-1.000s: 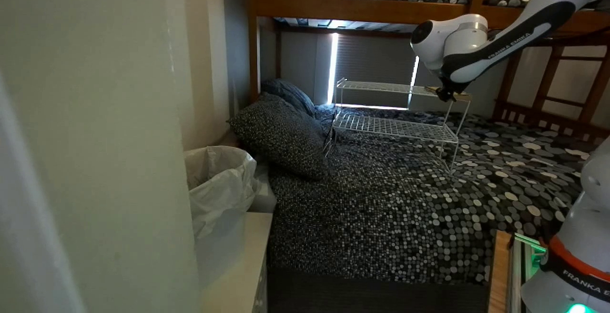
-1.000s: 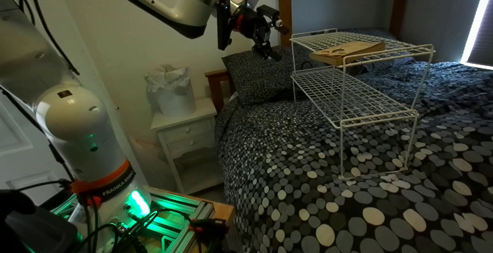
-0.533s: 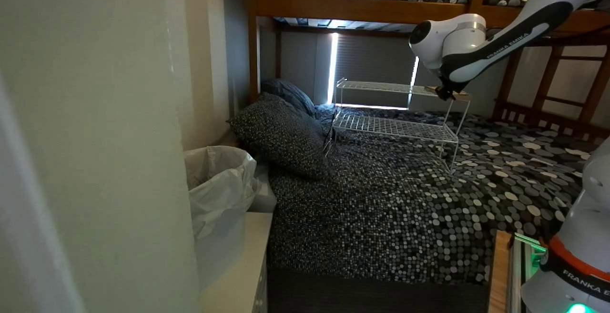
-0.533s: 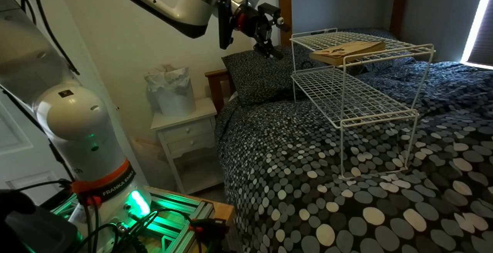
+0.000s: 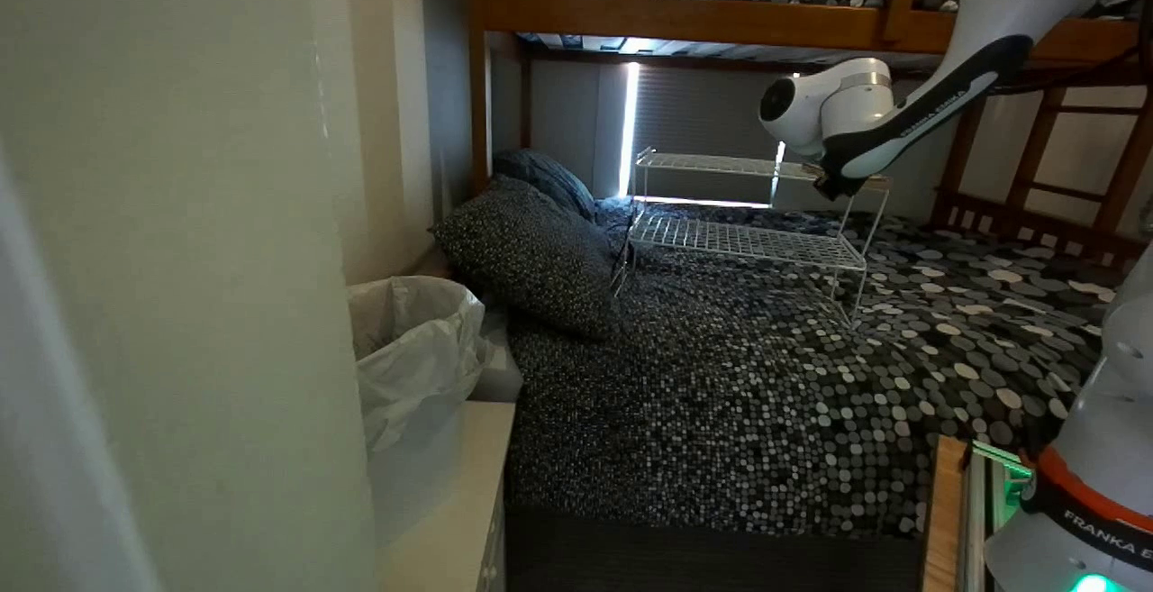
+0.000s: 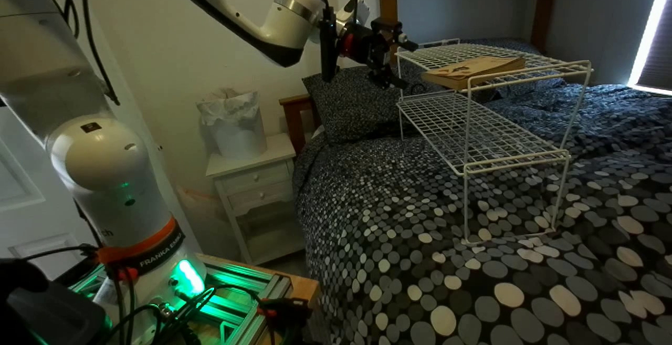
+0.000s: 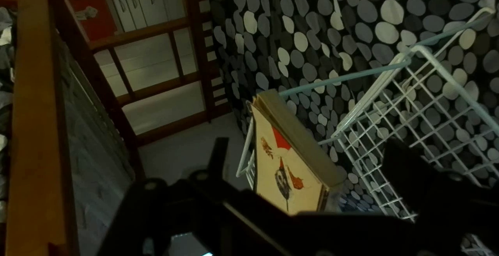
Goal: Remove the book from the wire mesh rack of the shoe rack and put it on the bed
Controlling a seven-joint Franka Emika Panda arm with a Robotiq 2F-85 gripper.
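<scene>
In an exterior view the pincer (image 6: 407,65) stands wide apart, its fingers (image 6: 409,46) one above the other, with nothing between. Just ahead of it the book (image 6: 475,70) lies flat on the wire shelf (image 6: 443,55), the top level of the shoe rack (image 6: 485,132); its near end seems to jut over the edge. The rack's feet rest on the bed (image 6: 399,261), below the pincer.

In an exterior view the arm (image 5: 928,116) hangs above the pincer, whose gap cannot be read there.

In the wrist view the book shows between the spread fingers but beyond them, untouched. It looks like a thick paperback: fairly light, I would guess, firm as a block, with a smooth cover that may flex or slide. Likely best hold: the end nearest the pincer, pinched squarely through its full thickness so the pages do not fan, the lower finger clear of the wire.
</scene>
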